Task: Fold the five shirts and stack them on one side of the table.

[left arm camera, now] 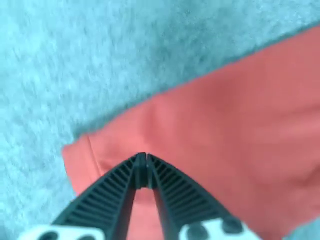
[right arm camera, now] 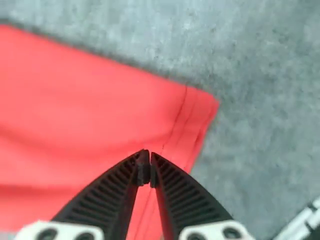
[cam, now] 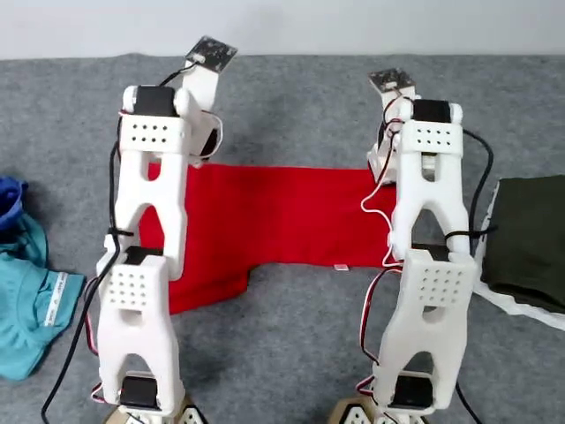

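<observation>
Red shirt [cam: 282,216] is laid out flat across the middle of the grey desk [cam: 300,353] in the high view, with one end bulging down toward lower left. A small white tag [cam: 340,266] is seen at its lower edge. Left arm [cam: 154,203] is stretched over the shirt's left end and right arm [cam: 433,203] over its right end.

In the left wrist view, the left gripper [left arm camera: 141,170] is closed, tips pressed together, and is set over a corner of the red shirt [left arm camera: 225,135] near its edge, with grey desk [left arm camera: 75,60] beyond. Whether cloth is pinched cannot be told.

In the right wrist view, the right gripper [right arm camera: 146,170] is closed too, tips together, placed over the red shirt [right arm camera: 75,115] just beside the stitched hem [right arm camera: 185,125] at the corner. Grey desk [right arm camera: 260,75] is seen past the edge. Pinched cloth or not cannot be told here either.

Teal shirt [cam: 31,300] is bunched at the left edge of the high view, partly cut off. Blue shirt [cam: 9,199] is seen just above it, touching, at the far left. Dark green shirt [cam: 530,243] is folded at the right edge, lying on a white cloth [cam: 512,305], well apart from the teal one and close to the right arm
</observation>
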Robot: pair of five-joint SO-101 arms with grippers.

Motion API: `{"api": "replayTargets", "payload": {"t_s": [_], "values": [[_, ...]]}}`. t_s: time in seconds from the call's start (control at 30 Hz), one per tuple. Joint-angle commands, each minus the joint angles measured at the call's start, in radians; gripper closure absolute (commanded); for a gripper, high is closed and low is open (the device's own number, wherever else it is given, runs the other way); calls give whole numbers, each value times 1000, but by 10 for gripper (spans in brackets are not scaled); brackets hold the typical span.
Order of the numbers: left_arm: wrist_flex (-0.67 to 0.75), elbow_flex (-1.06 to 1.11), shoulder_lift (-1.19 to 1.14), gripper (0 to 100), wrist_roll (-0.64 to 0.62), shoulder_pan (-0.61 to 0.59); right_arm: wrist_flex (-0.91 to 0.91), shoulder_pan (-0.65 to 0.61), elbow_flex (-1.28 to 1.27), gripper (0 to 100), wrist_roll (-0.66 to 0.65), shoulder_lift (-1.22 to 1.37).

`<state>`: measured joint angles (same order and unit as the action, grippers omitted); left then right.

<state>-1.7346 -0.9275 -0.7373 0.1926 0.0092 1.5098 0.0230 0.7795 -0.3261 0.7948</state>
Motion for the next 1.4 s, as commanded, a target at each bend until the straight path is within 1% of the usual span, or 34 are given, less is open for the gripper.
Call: {"api": "replayTargets", "payload": {"t_s": [0.0, 0.1, 0.27, 0.37, 0.5, 0.63, 0.77, 0.87, 1.13, 1.37], "values": [[-20, 90, 110, 994, -2, -5, -77, 8, 43, 988, -8, 53], [-20, 147, 144, 994, -2, -5, -139, 13, 43, 988, -8, 114], [-20, 177, 203, 994, -2, -6, -255, 7, 43, 987, -8, 147], [-20, 202, 247, 994, 0, -6, -265, 5, 54, 988, -8, 133], [-20, 255, 301, 994, 0, -6, -140, 5, 101, 987, -8, 93], [-20, 297, 325, 994, 2, -6, 36, 5, 138, 987, -8, 68], [-20, 303, 331, 994, 2, -6, 203, 5, 143, 988, -6, 56], [-20, 298, 331, 994, 2, -6, 285, 5, 141, 989, -3, 54], [-20, 298, 331, 994, -5, -41, 280, 65, 127, 989, -6, 65], [-20, 298, 331, 994, -3, -48, 74, 48, 132, 987, -8, 54]]}}
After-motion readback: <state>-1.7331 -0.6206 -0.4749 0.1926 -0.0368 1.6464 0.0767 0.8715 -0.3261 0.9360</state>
